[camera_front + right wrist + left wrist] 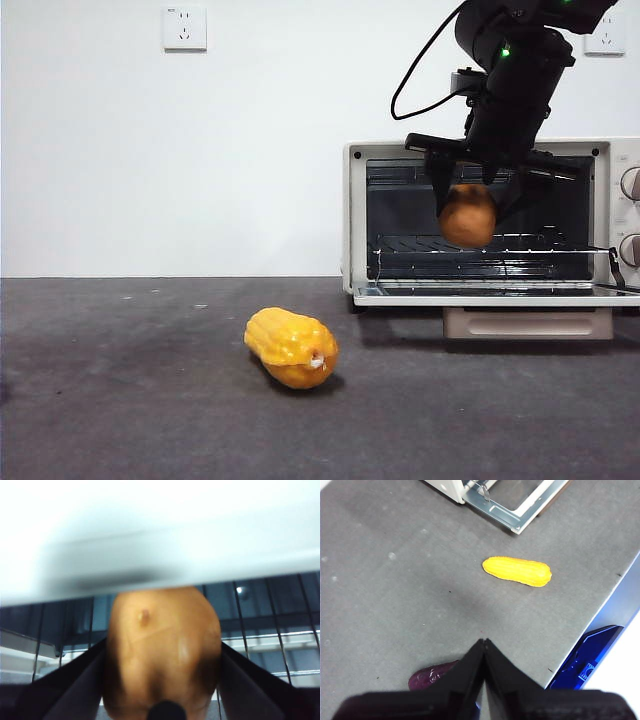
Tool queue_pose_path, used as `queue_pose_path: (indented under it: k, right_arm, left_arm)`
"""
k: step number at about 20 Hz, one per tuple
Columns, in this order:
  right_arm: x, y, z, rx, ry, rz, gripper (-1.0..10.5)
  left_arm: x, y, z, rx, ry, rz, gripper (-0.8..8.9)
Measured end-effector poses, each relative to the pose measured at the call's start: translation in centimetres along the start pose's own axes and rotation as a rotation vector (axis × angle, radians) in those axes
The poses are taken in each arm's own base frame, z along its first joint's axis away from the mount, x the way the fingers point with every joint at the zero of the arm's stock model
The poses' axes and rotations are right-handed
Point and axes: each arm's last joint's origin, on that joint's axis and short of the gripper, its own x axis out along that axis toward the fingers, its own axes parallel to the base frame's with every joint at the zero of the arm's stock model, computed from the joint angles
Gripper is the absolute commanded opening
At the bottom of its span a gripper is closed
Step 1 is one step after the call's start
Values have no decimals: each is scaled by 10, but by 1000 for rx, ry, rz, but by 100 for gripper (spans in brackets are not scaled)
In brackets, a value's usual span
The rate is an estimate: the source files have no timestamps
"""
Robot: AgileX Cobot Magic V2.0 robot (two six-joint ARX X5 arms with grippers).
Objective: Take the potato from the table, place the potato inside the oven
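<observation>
While the oven (380, 215) runs off the picture's right edge, door down, the right gripper (470, 205) clamps the potato (468, 215) before its opening, above the wire rack (480, 247), long axis unclear. Left gripper (484, 645) closed.

No text, brand, number or label can be read in any of the views. The oven (480, 225) shows no legible name or dial markings in the front view; its knobs (630, 184) at the right edge are cut off and bare of readable figures. The two wall sockets (185, 28) carry only tiny marks too small to make out. In the left wrist view a blue object (590, 657) past the table's edge bears a small pale mark, too blurred to read. The right wrist view is blurred and shows no lettering.
</observation>
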Motion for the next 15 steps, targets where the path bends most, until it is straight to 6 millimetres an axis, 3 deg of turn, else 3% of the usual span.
queue_pose_path:
  k: [3,9,15]
  right_arm:
    - [0,-1,0,1,-9,-22,241]
    - [0,-1,0,0,-12,-32,508]
    - [0,-1,0,0,-10,-33,541]
  left_arm:
    - [0,0,0,0,1,0,-8]
    - [0,0,0,0,1,0,-8]
    - [0,0,0,0,1,0,-8]
